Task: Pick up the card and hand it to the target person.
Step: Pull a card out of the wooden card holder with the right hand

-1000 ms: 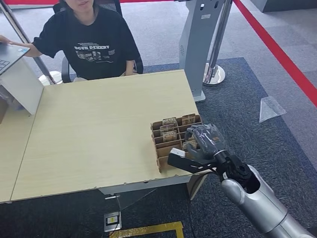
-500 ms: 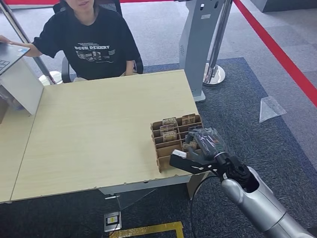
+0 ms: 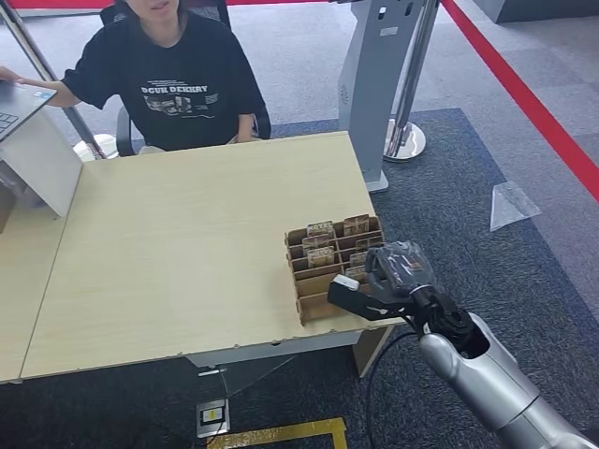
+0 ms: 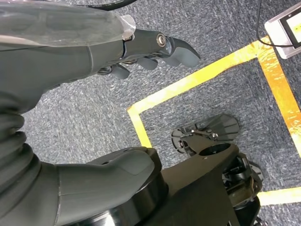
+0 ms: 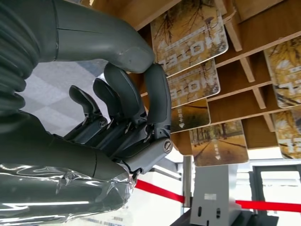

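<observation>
a: where's the right hand [image 3: 385,281] now?

b: at the near right corner of the table [image 3: 177,253], right against the cardboard rack [image 3: 332,257]; the wrist camera sticks out flat toward the table's middle, the fingers [image 5: 156,101] are curled down at the cards; in the wrist view the fingertips sit up against the edge of a card [image 5: 190,35] with autumn trees and the word "hotel" on it.

a: has it got hold of that card?

b: i can't tell; the fingers are bent in close to the thumb and touch or nearly touch the card, but whether anything is pinched between them isn't clear; the card stands in its slot in the rack, other cards like it in the slots beside it.

a: and the left hand [image 4: 106,108]?

b: hanging low over the grey carpet [image 4: 220,28] with yellow tape [image 4: 199,80] on it; fingers straight, thumb apart from them, nothing in it.

a: the person?

b: a person in a black t-shirt [image 3: 177,79] sits at the far side of the table, one arm stretched toward a laptop [image 3: 18,103] at the far left; well apart from the rack.
</observation>
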